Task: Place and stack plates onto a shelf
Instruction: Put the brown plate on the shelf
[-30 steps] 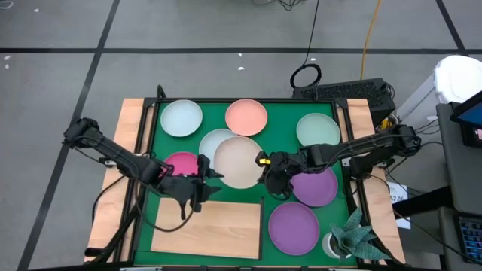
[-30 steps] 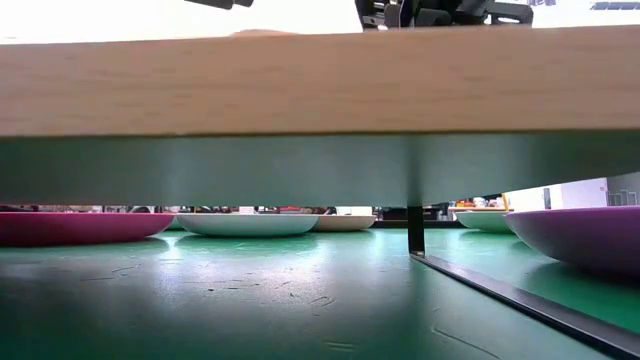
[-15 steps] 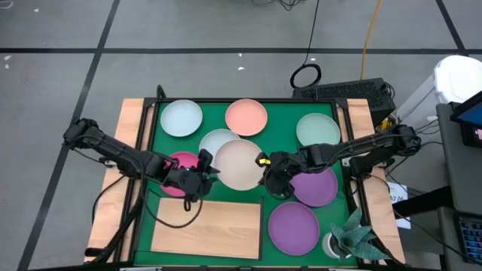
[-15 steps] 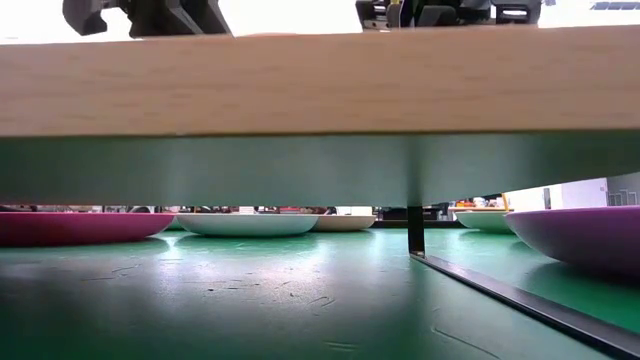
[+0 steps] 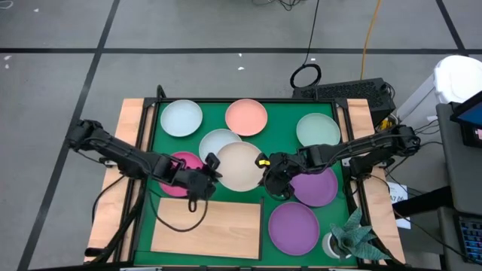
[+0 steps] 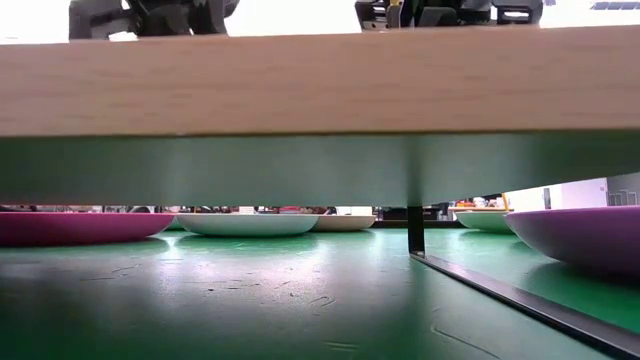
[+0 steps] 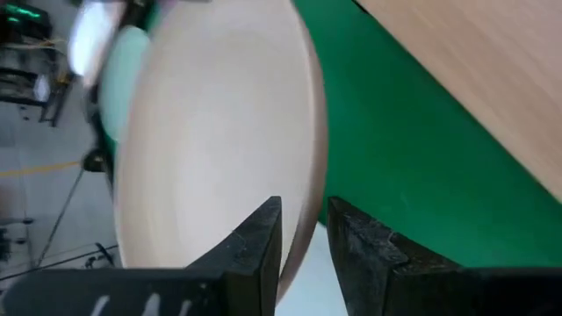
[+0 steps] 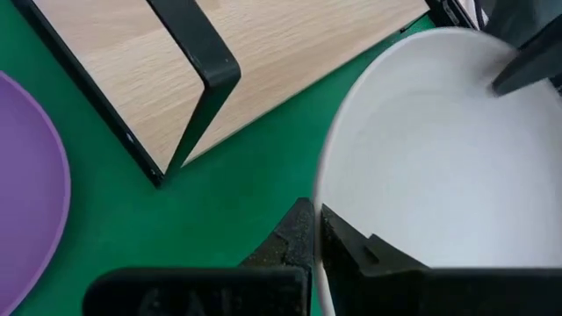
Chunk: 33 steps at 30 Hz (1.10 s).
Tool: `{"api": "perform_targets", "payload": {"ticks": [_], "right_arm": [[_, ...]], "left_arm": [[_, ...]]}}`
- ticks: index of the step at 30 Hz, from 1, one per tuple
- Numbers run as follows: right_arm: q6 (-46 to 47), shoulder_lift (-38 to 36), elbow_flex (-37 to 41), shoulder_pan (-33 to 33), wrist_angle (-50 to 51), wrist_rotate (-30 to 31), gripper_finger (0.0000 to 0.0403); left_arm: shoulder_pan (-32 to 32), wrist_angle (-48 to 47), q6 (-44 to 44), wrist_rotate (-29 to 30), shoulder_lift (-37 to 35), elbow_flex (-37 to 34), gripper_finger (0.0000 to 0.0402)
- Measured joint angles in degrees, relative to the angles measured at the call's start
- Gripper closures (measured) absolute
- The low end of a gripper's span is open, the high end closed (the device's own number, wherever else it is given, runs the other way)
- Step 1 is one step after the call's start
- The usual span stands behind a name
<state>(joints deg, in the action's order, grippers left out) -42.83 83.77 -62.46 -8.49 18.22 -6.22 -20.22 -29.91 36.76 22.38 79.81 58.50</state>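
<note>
I saw only the right gripper clamped on the beige plate (image 5: pixel 240 165), left gripper (image 5: pixel 210 172) part open around the rim at 9 o'clock, right gripper (image 5: pixel 265 175) at 3, shelf (image 5: pixel 207 226) toward 6.

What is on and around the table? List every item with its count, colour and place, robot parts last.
Mint/white plates: two; one at the mat's far left corner, one partly under the beige plate.
Salmon plate: one, far middle.
Pale green plate: one, far right.
Beige plate: one, mat centre, gripped at the right rim only.
Magenta plate: one, left, partly under the left arm.
Purple plates: two, right side; one by the right arm, one nearer.
Shelf: one, light wood, near left, bare.
Green mat: one, covering the table.
Potted plant: one, near right corner.
Left gripper: part open around the beige plate's left rim.
Right gripper: shut on its right rim.
</note>
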Motion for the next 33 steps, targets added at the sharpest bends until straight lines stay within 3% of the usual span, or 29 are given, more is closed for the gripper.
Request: {"api": "perform_targets", "payload": {"ticks": [6,13,18,27,33], "right_arm": [[-0.87,0.0,0.0,-0.02,-0.03,0.02,0.0398],[-4.43,-0.07,-0.03,0.1,-1.0,0.21,0.0393],[-2.14,-0.13,0.0,0.17,-3.81,0.12,0.0381],[6.18,-0.04,0.04,0.13,-11.69,-0.55,0.0305],[9.65,-0.09,0.0,0.07,-17.27,-6.68,0.0249]], "left_arm": [[-0.08,0.73,1.76,-0.91,0.47,0.0,0.0323],[-0.16,-0.26,1.89,-4.44,0.53,-0.04,0.0388],[-0.95,-1.19,2.24,-4.07,0.49,-0.06,0.0387],[-4.42,-1.1,-4.49,-2.64,0.34,-0.02,0.0386],[-8.03,-4.78,-12.67,-3.34,0.39,0.0,0.0386]]}}
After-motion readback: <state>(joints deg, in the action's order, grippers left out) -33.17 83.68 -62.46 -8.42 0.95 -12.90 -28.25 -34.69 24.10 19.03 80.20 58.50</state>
